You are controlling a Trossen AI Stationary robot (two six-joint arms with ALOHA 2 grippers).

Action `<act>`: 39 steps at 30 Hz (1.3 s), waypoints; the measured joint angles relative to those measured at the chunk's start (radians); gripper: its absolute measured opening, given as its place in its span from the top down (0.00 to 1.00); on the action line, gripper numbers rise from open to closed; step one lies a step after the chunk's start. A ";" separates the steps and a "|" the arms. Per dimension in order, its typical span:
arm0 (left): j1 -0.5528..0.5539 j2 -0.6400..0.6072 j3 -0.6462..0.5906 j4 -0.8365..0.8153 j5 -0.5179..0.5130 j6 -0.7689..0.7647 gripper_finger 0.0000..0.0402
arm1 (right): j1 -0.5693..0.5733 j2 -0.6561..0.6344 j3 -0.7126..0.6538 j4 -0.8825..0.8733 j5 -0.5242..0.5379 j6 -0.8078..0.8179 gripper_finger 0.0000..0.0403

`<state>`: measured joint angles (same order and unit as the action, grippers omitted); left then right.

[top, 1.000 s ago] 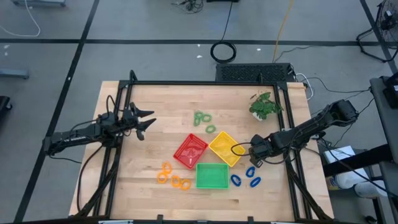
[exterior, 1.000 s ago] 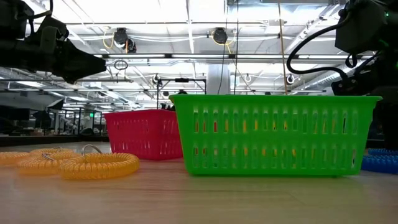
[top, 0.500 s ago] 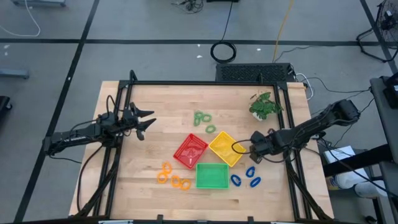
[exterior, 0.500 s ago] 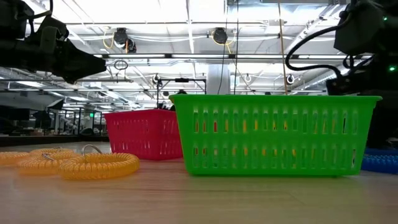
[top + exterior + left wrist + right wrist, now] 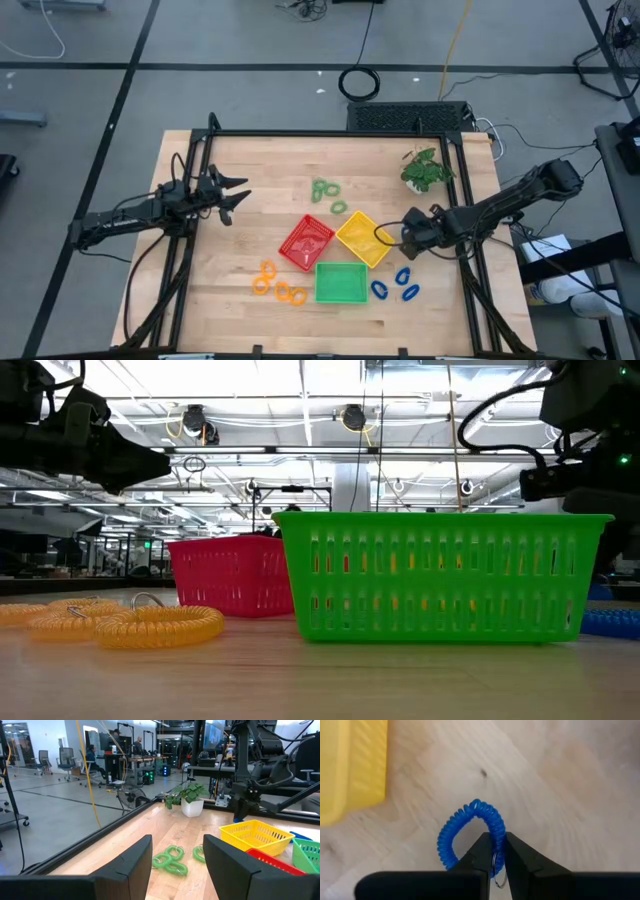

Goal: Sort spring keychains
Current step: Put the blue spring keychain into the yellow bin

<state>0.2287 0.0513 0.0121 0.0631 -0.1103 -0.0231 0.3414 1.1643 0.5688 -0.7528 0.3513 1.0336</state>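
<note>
Right tool pinches a blue keychain (beside the yellow tray).

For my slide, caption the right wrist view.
Right gripper pinching a blue spring keychain above the wooden table, beside the yellow tray.

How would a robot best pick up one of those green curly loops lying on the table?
Probably from straight above: the green loops lie flat on the wood, so the left pincer could straddle one side of a coil and pinch across it.
</note>
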 joint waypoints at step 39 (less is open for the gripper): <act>0.000 0.000 0.000 0.000 0.000 0.000 0.54 | -0.075 -0.010 0.002 0.216 0.230 -0.147 0.94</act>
<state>0.2285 0.0513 0.0122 0.0635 -0.1103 -0.0231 0.2662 1.1542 0.5713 -0.5370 0.5812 0.8870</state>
